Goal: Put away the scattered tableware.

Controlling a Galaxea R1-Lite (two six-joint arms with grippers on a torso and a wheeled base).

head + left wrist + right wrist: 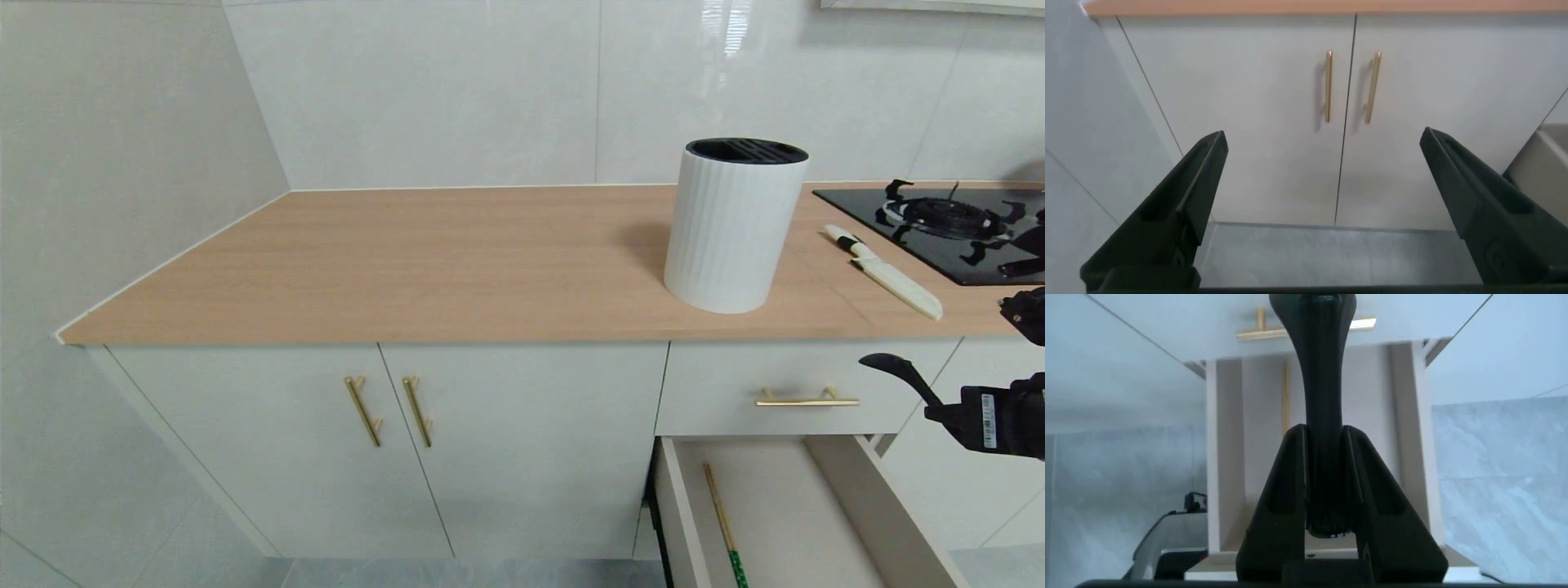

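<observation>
My right gripper (951, 416) is shut on the handle of a black spoon (894, 371), held in the air in front of the cabinet, above the open lower drawer (678, 506). In the right wrist view the spoon (1319, 367) runs out between the closed fingers of the right gripper (1323, 441) over the drawer (1215, 457). A pair of chopsticks (722, 518) lies inside the drawer. A white-handled knife (886, 282) rests on the wooden countertop beside a white ribbed knife holder (731, 229). My left gripper (1323, 188) is open and low, facing the cabinet doors.
A black gas stove (939, 220) is set into the counter at the far right. The upper drawer with a gold handle (807, 400) is closed. Two cabinet doors with gold handles (388, 408) sit to the left. Tiled walls bound the counter at the back and left.
</observation>
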